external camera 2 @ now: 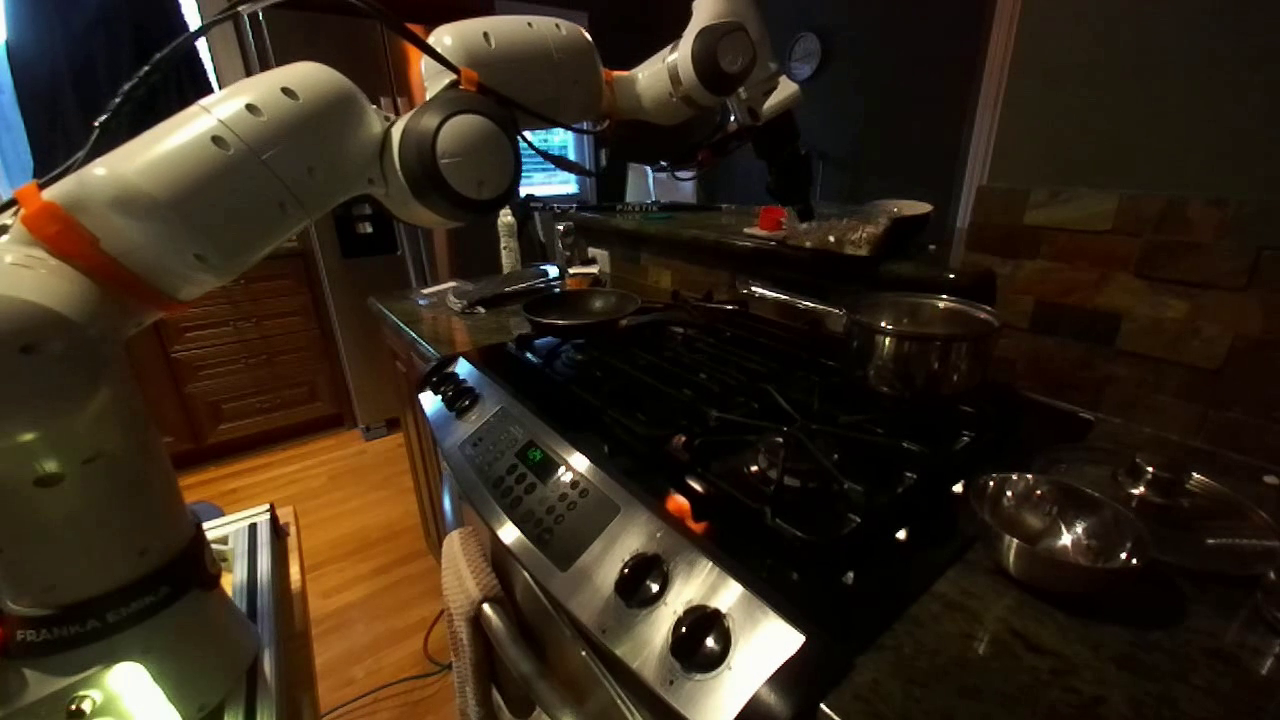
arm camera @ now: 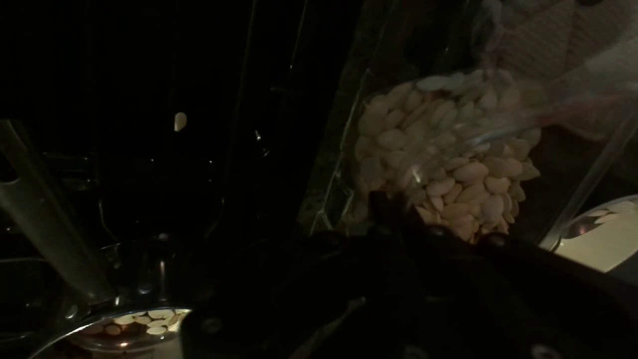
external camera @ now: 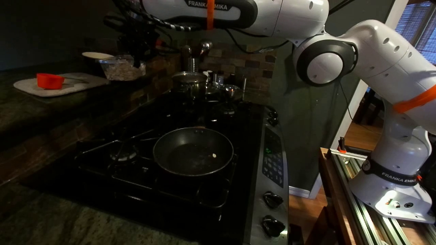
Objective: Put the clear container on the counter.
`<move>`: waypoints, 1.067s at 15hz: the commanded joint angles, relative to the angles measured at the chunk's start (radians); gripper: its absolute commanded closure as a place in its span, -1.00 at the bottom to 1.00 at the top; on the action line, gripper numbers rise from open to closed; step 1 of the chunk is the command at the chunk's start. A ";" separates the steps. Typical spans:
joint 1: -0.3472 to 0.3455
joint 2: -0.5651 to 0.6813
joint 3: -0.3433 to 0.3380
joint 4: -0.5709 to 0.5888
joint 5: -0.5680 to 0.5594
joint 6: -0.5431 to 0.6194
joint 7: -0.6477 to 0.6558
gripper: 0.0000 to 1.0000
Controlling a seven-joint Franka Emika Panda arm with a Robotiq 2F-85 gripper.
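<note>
Clear container point(external camera: 117, 70) is at the raised counter point(external camera: 20, 109), near its front edge, next to a pale board point(external camera: 80, 85) carrying a red cup point(external camera: 50, 81); dark bowl point(external camera: 97, 55) with pale inside just behind. Can't tell if the base rests fully on the counter. Arm point(external camera: 371, 64) comes up off its base, bends at the elbow, forearm stretched across above the stovetop point(external camera: 201, 112). Wrist tipped down, gripper point(external camera: 137, 62) pointing downward at the container, overlapping it in both exterior views. Jaws dark, but nearly shut; can't tell whether they pinch the container wall.

Differences by view: wrist view resolves the contents as flat oval seeds point(arm camera: 468, 184); just pale clutter in both exterior views. Wrist view also has a lone seed point(arm camera: 180, 121) on the black stovetop, and seed-like shapes point(arm camera: 157, 321) inside a shiny pot rim point(arm camera: 75, 326), lower left. Pinkish striped patch point(arm camera: 553, 45) at upper right, blurred, can't identify. Frying pan point(external camera: 193, 154) is in both exterior views, but the small pale bit point(external camera: 214, 155) inside it reads only in an exterior view. Towel point(external camera 2: 466, 600) on oven handle and white bottle point(external camera 2: 508, 240): only in an exterior view.
</note>
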 commanded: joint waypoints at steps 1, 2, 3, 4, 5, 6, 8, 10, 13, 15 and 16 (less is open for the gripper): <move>0.011 0.030 -0.022 0.024 -0.030 0.002 0.078 0.98; 0.013 0.033 -0.024 0.025 -0.035 0.003 0.091 0.98; 0.014 0.035 -0.026 0.026 -0.037 0.004 0.102 0.98; 0.018 0.036 -0.028 0.025 -0.041 0.005 0.110 0.98; 0.021 0.032 -0.027 0.019 -0.042 0.006 0.114 0.98; 0.023 0.032 -0.028 0.018 -0.045 0.006 0.119 0.98; 0.028 0.031 -0.030 0.018 -0.053 0.007 0.127 0.98; 0.032 0.029 -0.030 0.017 -0.059 0.007 0.131 0.98; 0.039 0.027 -0.038 0.013 -0.071 0.020 0.132 0.98; 0.042 0.032 -0.046 0.012 -0.082 0.045 0.132 0.98; 0.045 0.034 -0.047 0.012 -0.086 0.057 0.134 0.98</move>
